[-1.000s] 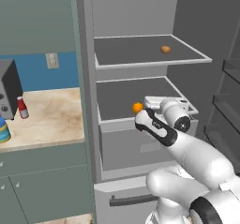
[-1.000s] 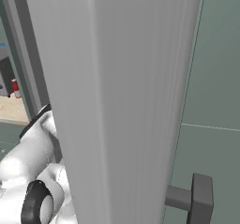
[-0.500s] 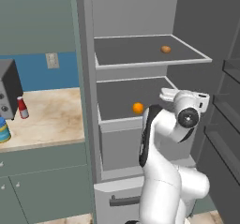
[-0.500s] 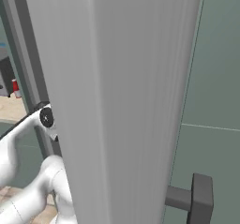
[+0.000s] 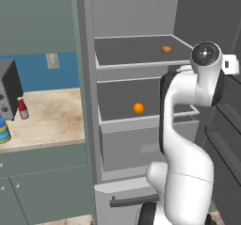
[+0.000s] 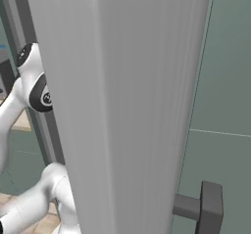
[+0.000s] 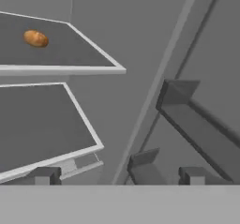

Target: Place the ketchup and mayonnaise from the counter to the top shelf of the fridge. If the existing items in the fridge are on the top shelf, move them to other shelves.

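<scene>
Fridge (image 5: 87, 101) stands open. Top shelf (image 5: 127, 59) holds the brownish-orange lump (image 5: 166, 49) near its right rear; the shelf below (image 5: 117, 104) carries the orange fruit (image 5: 138, 108) near its front rim. Counter (image 5: 52, 120) at nine o'clock bears ketchup (image 5: 21, 108) and mayonnaise (image 5: 4, 131). Gripper (image 7: 119, 176) empty, jaws spread wide; lump at its eleven o'clock.

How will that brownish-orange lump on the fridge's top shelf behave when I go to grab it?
The brownish-orange lump looks small, rounded and slightly oblong, so it probably nudges aside or rolls a bit if a finger bumps it first. It lies alone on the flat top shelf, whose rim looks too thin to stop it. It seems light, an easy fit for the open gripper.
</scene>
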Robot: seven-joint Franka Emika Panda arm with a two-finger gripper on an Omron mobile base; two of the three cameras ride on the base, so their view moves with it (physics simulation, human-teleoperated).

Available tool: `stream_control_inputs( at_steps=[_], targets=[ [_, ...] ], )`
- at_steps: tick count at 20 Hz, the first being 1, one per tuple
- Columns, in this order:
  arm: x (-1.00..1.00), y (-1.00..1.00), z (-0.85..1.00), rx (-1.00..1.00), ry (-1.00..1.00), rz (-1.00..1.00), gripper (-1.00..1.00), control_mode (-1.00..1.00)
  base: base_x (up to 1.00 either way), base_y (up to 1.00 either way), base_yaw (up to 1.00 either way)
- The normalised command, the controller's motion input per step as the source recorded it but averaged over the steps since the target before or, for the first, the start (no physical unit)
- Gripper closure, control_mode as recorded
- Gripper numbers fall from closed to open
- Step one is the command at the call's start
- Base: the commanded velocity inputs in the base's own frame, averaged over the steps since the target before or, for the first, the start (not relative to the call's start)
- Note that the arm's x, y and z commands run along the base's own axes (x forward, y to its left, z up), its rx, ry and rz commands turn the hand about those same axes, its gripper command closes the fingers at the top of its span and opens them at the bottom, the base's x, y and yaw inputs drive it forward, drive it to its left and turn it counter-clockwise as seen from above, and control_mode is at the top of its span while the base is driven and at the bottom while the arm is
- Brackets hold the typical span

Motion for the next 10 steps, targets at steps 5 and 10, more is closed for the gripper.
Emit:
stream_control_inputs(
  at_steps=[5, 10],
  targets=[
    [0.00, 0.01, 0.52, 0.00, 0.08, 0.00, -1.00, -1.00, 0.00, 0.00, 0.00],
    [0.56, 0.02, -0.34, 0.01, -0.06, 0.02, -1.00, -1.00, 0.00, 0.00, 0.00]
  ],
)
